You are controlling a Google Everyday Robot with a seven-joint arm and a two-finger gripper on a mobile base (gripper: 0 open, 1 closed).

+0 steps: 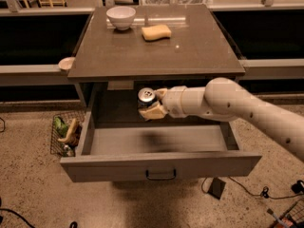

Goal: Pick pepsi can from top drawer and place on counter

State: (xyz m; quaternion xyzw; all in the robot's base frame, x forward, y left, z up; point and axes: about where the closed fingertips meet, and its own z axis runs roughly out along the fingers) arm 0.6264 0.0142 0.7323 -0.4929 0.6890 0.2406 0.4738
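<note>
cream-white and smooth, the gripper (149, 104) sits at the left tip of the arm (237, 106), just under the front edge of the counter (190, 51) and above the open top drawer (161, 164). its 2 tan fingers (153, 112) are pinched on the pepsi can (146, 96), 1 up to the can's right and 1 beneath it. the can shows its silver top and hangs clear of the drawer floor, where a soft shadow lies straight below the gripper. rightward from the gripper the wrist runs nearly level and swells into a rounded joint, then the forearm slopes down and leaves by the right edge.

counted: 1 can, and 1 drawer pulled out, with 1 dark handle (161, 175) at the middle of its front panel, below the gripper. far left of the gripper, 1 small pale round thing (66, 63) rests on a ledge beside the counter's corner; what it is i cannot tell. below and left of the gripper, 1 wire basket (53, 139) stands on the floor beside the cabinet, with green and tan items inside. on the counter, well above the gripper, stand 1 white bowl (121, 17) to its left and 1 yellow sponge (156, 32) almost straight above it, near each other but apart.

the counter top is dark grey-brown and slightly glossy. the floor (28, 189) is speckled tan stone. below and right of the gripper a small dark block (217, 188) sits on the floor, and cables (247, 190) trail further right.
</note>
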